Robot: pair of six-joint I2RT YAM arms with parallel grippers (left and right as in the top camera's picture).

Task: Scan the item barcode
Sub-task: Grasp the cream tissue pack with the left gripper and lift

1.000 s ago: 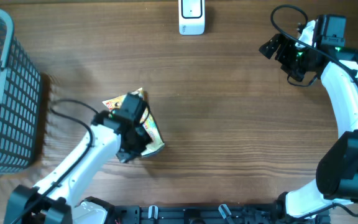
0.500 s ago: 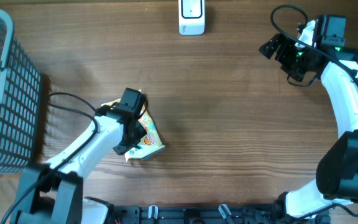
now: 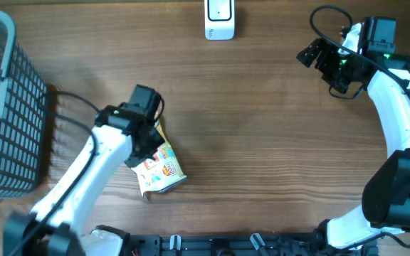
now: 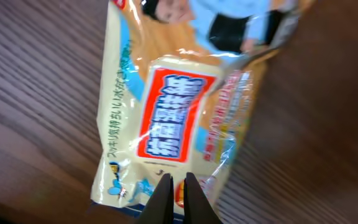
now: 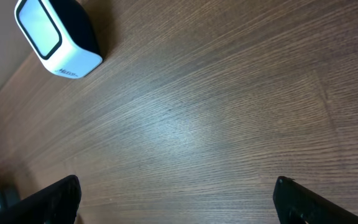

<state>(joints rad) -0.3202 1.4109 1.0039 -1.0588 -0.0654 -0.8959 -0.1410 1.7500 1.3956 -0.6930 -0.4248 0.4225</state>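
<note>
Table [image 3: 262, 142]: dark brown wood, grain running away from the basket.
Basket [image 3: 6, 107]: grey plastic mesh, at the table's edge.
Light: soft; streaky shadows just beside the basket.

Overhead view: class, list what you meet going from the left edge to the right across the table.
From the left: grey plastic mesh basket → yellow plastic packet → white box-shaped barcode scanner → black right pincer, standing open.

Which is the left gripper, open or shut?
Shut. In the left wrist view the left gripper is closed to a thin slit, above the near edge of the packet.
</note>
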